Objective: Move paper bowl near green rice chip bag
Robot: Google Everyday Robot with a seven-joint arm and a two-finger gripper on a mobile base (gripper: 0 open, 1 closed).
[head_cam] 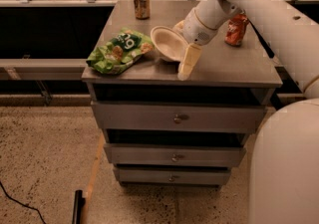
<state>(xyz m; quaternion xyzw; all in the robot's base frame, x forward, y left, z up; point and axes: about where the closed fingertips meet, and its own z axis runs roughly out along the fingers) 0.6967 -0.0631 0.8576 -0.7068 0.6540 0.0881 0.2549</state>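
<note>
The paper bowl (165,43) is tilted, its open side facing left, just right of the green rice chip bag (118,51), which lies on the front left of the grey cabinet top (227,66). The bowl's left rim is close to the bag's right end. My gripper (182,44) is at the bowl's right rim and is wide open. One cream finger (187,61) points down in front of the bowl; the other is mostly hidden behind it.
A brown soda can (141,1) stands at the back left of the top. An orange can (236,30) stands at the right, behind my arm. Drawers (179,117) sit below. A railing and shelf run behind the cabinet.
</note>
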